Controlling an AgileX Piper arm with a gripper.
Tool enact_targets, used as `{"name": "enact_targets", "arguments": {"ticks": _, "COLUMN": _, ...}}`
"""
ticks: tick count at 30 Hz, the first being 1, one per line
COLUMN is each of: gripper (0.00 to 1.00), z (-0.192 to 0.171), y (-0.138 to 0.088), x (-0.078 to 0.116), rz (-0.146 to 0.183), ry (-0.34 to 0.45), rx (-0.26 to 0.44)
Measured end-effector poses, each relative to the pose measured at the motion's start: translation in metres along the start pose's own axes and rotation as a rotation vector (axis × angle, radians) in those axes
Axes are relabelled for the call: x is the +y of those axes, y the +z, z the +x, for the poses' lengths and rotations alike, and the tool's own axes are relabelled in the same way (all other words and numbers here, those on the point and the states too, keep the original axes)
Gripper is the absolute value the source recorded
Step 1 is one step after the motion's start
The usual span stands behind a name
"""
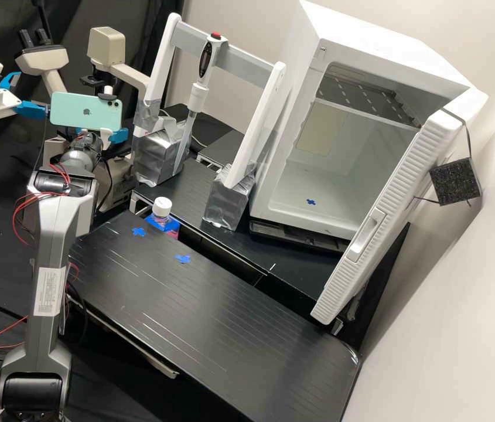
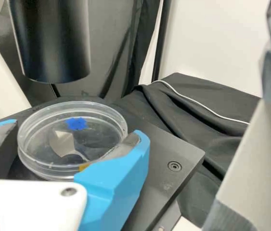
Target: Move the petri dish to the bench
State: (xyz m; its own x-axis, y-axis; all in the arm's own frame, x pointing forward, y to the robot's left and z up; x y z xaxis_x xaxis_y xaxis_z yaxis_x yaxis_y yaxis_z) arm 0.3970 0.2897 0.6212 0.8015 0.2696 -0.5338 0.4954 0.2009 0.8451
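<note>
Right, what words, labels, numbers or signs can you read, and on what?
None readable as text:
White label on the arm: print too small to read.
Phone: a logo, no words I can read.
Petri dish: no lettering I can make out.
Blue tape crosses on the bench: marks, not text.

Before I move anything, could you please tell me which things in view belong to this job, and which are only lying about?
For the job:
petri dish
gripper, at the dish
dark stage, under the dish
black bench, the destination

Only lying about:
white-capped bottle
pipette on its white stand
open white cabinet
black block by the cabinet's door
</note>
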Motion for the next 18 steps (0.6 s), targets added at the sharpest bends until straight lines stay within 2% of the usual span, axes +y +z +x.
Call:
{"name": "enact_targets", "arguments": {"ticks": 8, "gripper": 0.0, "z": 0.0, "y": 0.0001, "x": -0.0005, "rz": 0.005, "ry": -0.005, "rx": -0.001}}
{"name": "enact_targets", "arguments": {"ticks": 13, "gripper": 0.0, "z": 0.0, "y": -0.0006, "x": -0.0007, "rz": 0.024, "ry": -0.008, "rx": 0.007}}
{"name": "enact_targets", "arguments": {"ticks": 18, "gripper": 0.0, "z": -0.0046, "y": 0.0001, "x": -0.0067, "rz": 0.021, "ry": -0.046, "rx": 0.029}}
